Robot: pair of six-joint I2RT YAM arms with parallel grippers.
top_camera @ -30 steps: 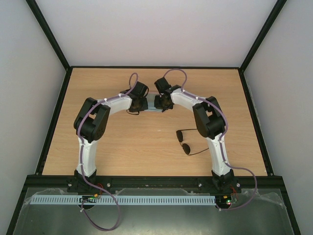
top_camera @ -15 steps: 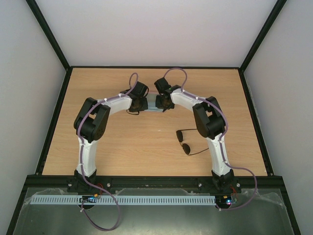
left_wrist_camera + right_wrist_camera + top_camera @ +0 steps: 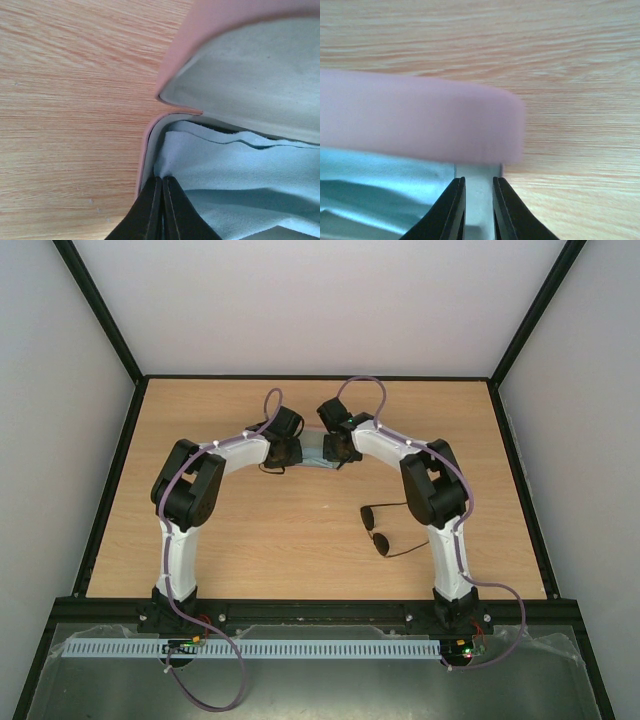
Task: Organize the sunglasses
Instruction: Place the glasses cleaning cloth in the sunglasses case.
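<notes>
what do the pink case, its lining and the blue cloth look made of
Pink oblong case: smooth matte shell, perhaps faux leather or plastic. Pale grey lining: fuzzy nap, seemingly felt or suede. Light blue cloth: thin, softly creased, probably microfibre.

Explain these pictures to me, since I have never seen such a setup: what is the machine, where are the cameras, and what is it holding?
The left arm and the right arm are robot arms bolted at the near edge of a wooden table. The wide picture looks down from above and behind them. Each close-up comes from a camera on one wrist. Both arms reach to an open pink glasses case with a light blue cloth inside. The right gripper clamps the case's rim. The left gripper is shut at the cloth's edge; whether it pinches the cloth is unclear. The sunglasses lie unfolded on the table, apart from the case.
</notes>
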